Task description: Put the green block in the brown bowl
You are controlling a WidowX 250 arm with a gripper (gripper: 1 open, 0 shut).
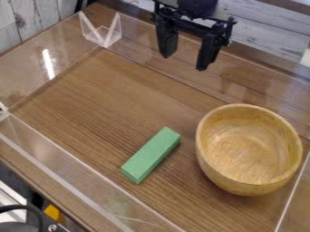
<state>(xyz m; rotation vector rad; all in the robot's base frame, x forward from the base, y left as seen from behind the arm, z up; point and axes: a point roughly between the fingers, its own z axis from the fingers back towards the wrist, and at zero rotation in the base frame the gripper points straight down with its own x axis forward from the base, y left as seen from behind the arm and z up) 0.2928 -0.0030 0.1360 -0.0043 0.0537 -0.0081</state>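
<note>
Green block [151,154] flat on bench [109,100], just left of brown bowl [249,148], long axis diagonal; gripper [186,47] wide, empty, well beyond block.

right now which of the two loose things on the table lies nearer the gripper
The brown bowl, right of the green block. It sits closer beneath the open gripper; the block lies further toward the front left.

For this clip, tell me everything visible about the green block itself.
The green block is a flat, elongated rectangular bar of plain bright green, matte, with slightly darker side faces. It lies flat on the wooden tabletop, angled diagonally, its far end pointing up and right. It sits just left of the brown bowl, close but not touching. Nothing grips it; the gripper hangs open well behind it.
</note>
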